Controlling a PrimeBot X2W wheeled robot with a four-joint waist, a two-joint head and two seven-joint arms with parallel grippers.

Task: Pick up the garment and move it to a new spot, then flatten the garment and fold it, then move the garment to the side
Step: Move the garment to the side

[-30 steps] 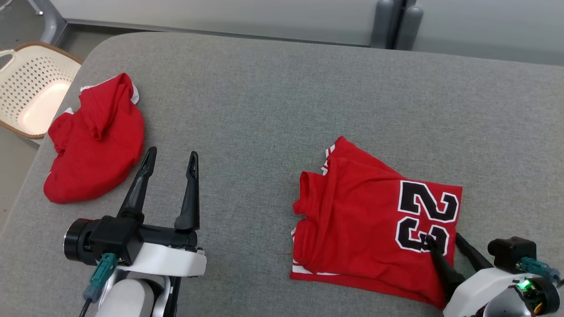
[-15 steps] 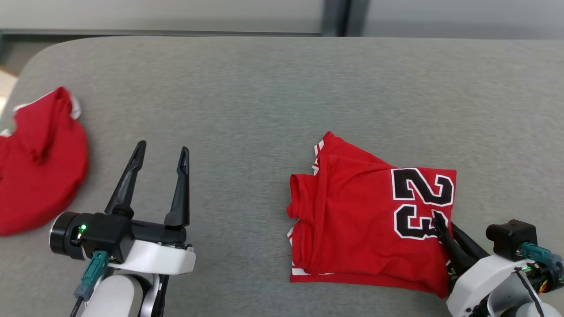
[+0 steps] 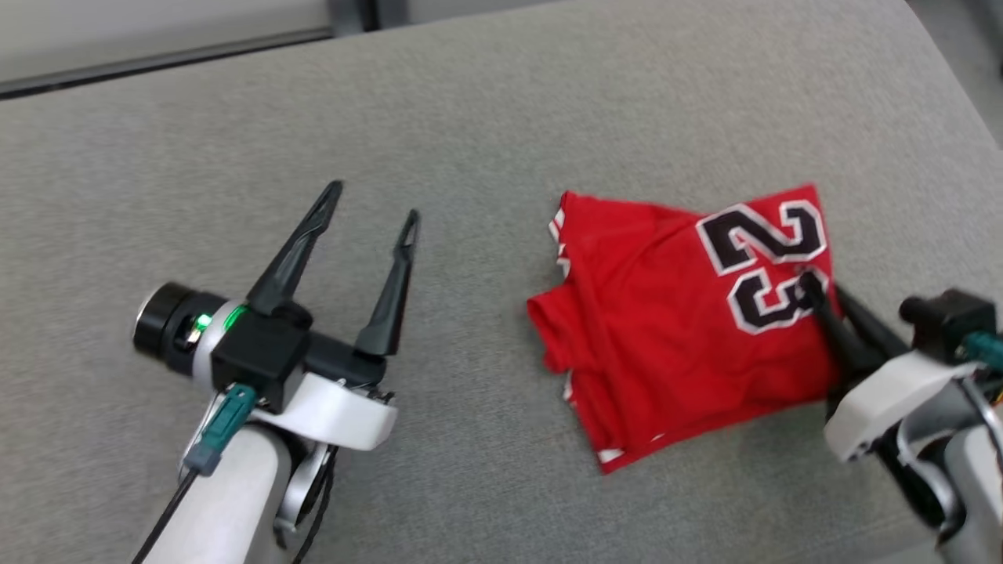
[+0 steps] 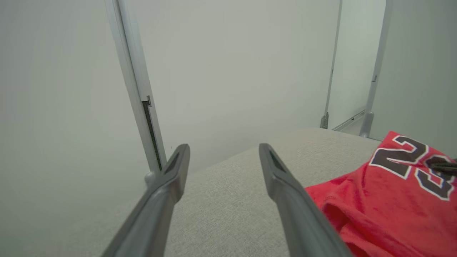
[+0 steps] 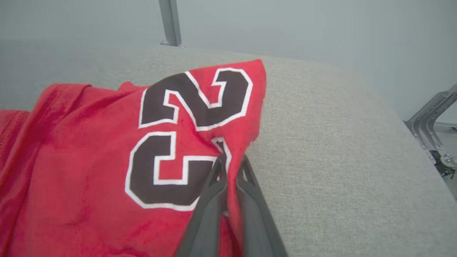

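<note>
So, the right pincer (image 3: pixel 811 288) has just snapped shut on the red garment (image 3: pixel 666 329). It's pinching the edge right by the lower digit of the black 23. In the right wrist view, the two fingers are squeezed together with a little ridge of cloth bunched between them. We'd say that's the grab for the last step. The garment already looks folded into a rough rectangle, so what's left is carrying it off to the side.

The left pincer (image 3: pixel 374 202) is spread wide with nothing in it, hanging over bare bench (image 3: pixel 470 117), well apart from the cloth. The garment itself lies on the right part of the bench, with its number end lifted by the right pincer.

Compared with a second ago, the right fingers stood apart back then, straddling that same edge. Half a second ago they were already together. The left pincer was just as wide in both. The whole head picture has swung and tilted since, so that's the camera turning. We can't really tell whether the garment has slid at all. One worry is that a grip on one edge may let the folds fall open as it lifts.
</note>
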